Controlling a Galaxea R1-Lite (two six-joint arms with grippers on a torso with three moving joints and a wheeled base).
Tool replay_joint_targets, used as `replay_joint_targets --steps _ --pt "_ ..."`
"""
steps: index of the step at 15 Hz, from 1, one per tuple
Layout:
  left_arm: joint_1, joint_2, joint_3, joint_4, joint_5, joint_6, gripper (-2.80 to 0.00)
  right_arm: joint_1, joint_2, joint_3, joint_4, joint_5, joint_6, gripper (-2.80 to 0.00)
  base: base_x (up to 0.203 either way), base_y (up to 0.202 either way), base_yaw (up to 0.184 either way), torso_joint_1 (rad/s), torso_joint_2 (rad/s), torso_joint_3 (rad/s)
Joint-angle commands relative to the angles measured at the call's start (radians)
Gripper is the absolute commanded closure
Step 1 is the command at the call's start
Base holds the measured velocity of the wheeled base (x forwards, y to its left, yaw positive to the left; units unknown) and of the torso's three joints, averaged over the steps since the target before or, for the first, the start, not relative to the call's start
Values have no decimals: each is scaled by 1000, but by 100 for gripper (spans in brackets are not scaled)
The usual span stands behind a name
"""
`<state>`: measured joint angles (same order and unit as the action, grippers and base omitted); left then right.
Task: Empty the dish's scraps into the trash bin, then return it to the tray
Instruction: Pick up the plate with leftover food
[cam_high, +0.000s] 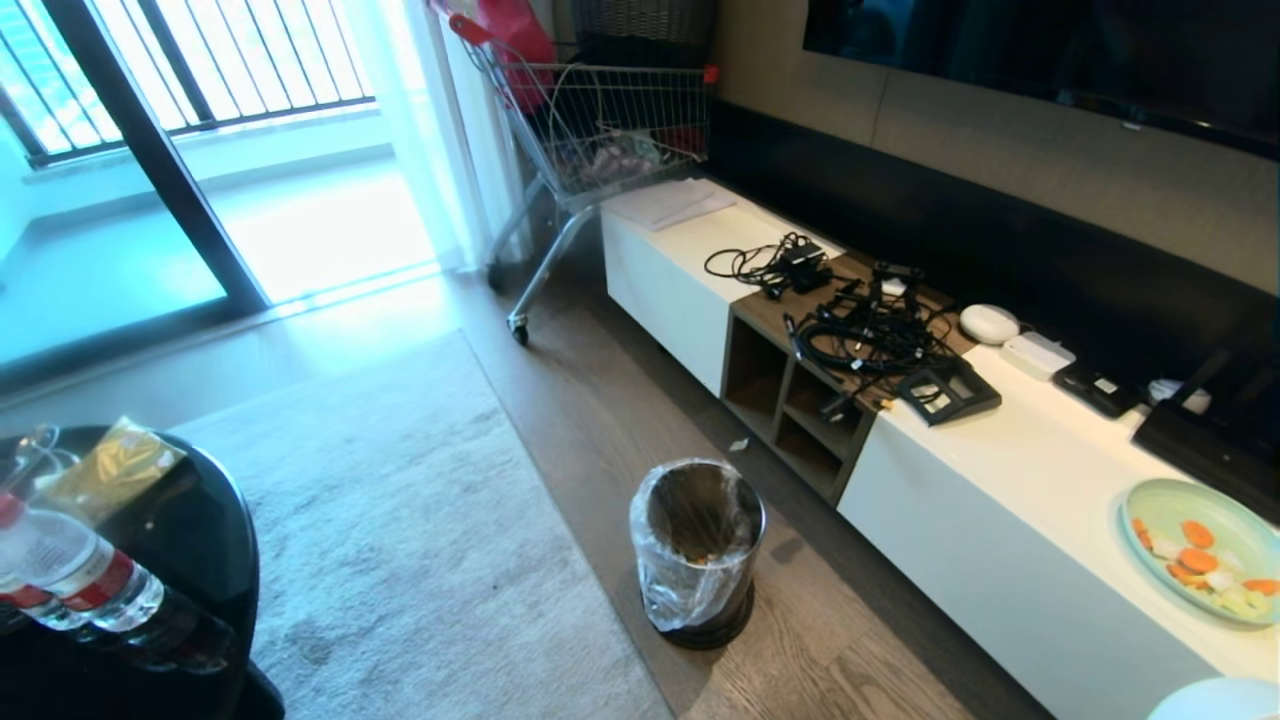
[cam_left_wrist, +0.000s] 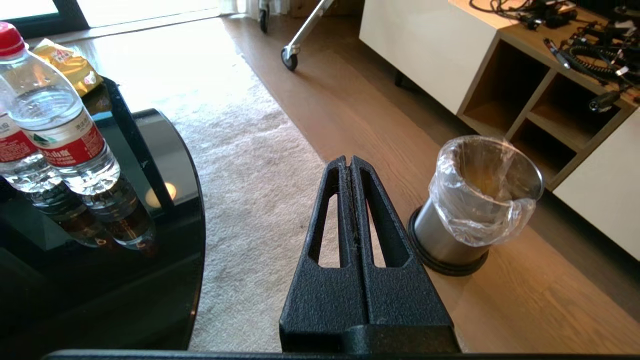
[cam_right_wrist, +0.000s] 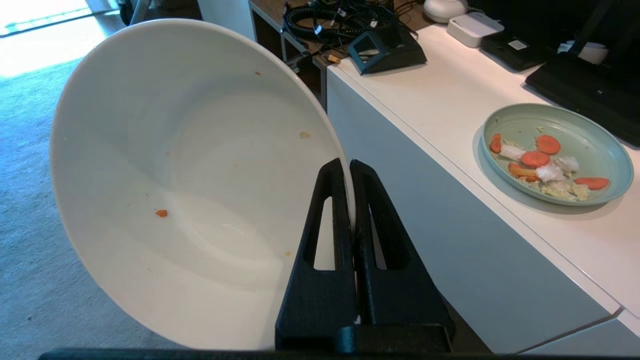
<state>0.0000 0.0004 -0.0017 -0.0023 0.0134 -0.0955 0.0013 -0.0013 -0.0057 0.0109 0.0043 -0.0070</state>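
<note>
Right pincer (cam_right_wrist: 352, 167) pinching the rim of the dish (cam_right_wrist: 190, 175); one jaw inside, one outside, dish tilted steeply on its side, hanging off the pincer tips; dish nearly bare, just a few orange crumbs (cam_right_wrist: 161, 213) stuck to the wall; so the dump step looks done, return leg in hand.

Left pincer (cam_left_wrist: 350, 162) pressed together, holding nothing, idle; bin (cam_left_wrist: 477, 200) just beside and beyond its tips, standing on the wood floor; round black worktop (cam_left_wrist: 165, 240) with bottles (cam_left_wrist: 55, 120) off to its other side.

Head view shows orange bits down in the bin (cam_high: 697, 545), fits scraps already tipped; neither arm in that view.

Beyond the right pincer, the white worktop (cam_right_wrist: 450, 115) with a green plate (cam_right_wrist: 555, 152) of carrot slices and pale bits; not the task's dish, untouched.

Tray not in any view; cannot tell where it sits.

Next move, my read: bring the tray into view, level the dish so it lands base-down, lower onto the tray, then spread the jaws; risk is the rim-only grip slipping while the dish is swung upright.
</note>
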Motion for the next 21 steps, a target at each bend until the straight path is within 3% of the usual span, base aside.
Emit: replay_joint_targets --steps 1,4,21 --pt "0 0 0 -2 0 -1 0 0 1 0 0 0 -1 0 0 0 0 0 2 209" --pt "0 0 2 -2 0 -1 0 0 1 0 -1 0 -1 0 0 0 0 -1 4 200" --pt "0 0 2 -5 0 0 0 0 1 0 -1 0 -1 0 0 0 0 1 1 13"
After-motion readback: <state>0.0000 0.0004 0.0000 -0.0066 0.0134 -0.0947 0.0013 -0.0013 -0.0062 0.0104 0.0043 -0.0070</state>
